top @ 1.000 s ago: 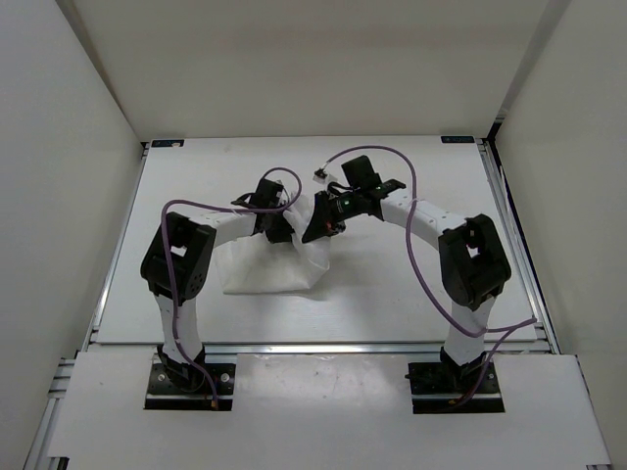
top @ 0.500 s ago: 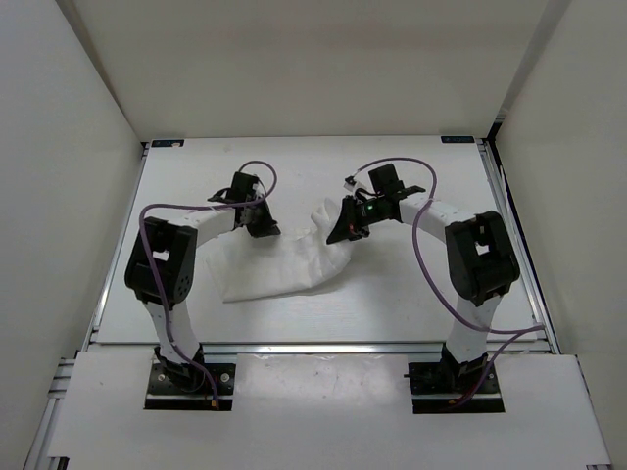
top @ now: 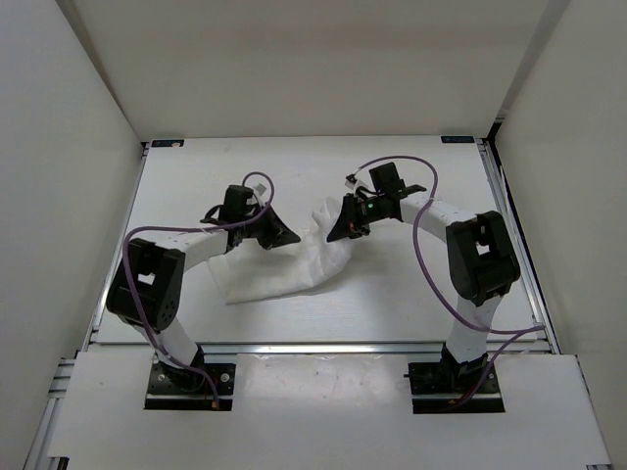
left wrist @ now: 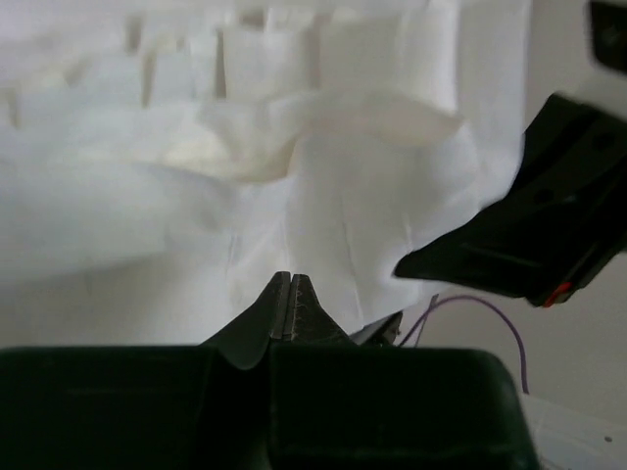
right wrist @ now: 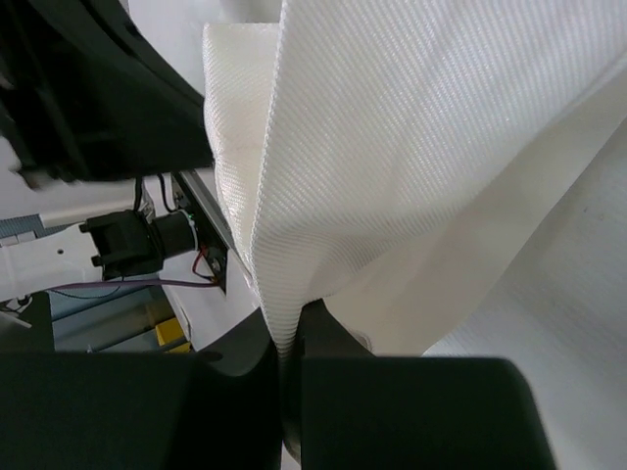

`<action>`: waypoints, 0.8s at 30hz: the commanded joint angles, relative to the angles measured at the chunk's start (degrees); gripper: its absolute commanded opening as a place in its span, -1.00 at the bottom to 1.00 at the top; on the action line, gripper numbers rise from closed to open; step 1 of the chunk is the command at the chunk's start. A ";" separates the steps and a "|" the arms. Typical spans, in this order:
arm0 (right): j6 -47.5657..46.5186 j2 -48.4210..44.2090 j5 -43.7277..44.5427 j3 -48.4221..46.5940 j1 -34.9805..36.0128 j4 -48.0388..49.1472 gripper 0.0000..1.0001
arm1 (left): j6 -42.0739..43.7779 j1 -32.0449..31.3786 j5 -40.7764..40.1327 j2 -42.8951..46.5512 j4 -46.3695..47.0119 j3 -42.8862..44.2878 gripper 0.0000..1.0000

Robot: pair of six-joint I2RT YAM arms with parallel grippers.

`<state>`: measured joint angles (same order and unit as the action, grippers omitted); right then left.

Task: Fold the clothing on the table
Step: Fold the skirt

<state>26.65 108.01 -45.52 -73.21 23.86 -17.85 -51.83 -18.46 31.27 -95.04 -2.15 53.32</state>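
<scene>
The clothing (top: 284, 272) is a thin white garment lying crumpled on the table (top: 431, 294) between my two arms. Its right end is lifted. My right gripper (top: 336, 235) is shut on that raised edge; in the right wrist view the fabric (right wrist: 411, 127) runs down into the pinched jaws (right wrist: 287, 345). My left gripper (top: 284, 238) hovers over the garment's upper left part. Its jaws (left wrist: 291, 281) are shut with nothing between them, and the cloth (left wrist: 343, 196) lies just beyond the tips. The right gripper's black body (left wrist: 534, 235) shows at the right of the left wrist view.
A metal rail (top: 323, 348) runs along the near edge and another along the right side (top: 509, 225). White walls enclose the table on three sides. Purple cables loop above both arms.
The two grippers, close together a second ago, drew apart and the garment spread out sideways. The left gripper let go of the cloth, shut again and swung back toward the garment.
</scene>
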 commanded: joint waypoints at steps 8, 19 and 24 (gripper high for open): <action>1.29 -2.63 -1.41 -2.99 0.40 1.76 -1.00 | -1.61 -4.57 -3.66 -4.52 6.01 -3.92 -1.00; 1.82 -5.70 -3.00 -2.73 1.28 0.62 -0.99 | 0.33 -5.53 -12.36 -10.77 6.72 -1.11 -1.00; 1.04 -6.31 -4.49 -3.78 2.33 -0.70 -1.00 | -0.11 -5.97 -12.90 -12.97 7.86 -1.29 -1.00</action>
<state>28.03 105.14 -46.22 -74.15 25.47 -17.96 -52.62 -24.14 22.31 -106.13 5.37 51.51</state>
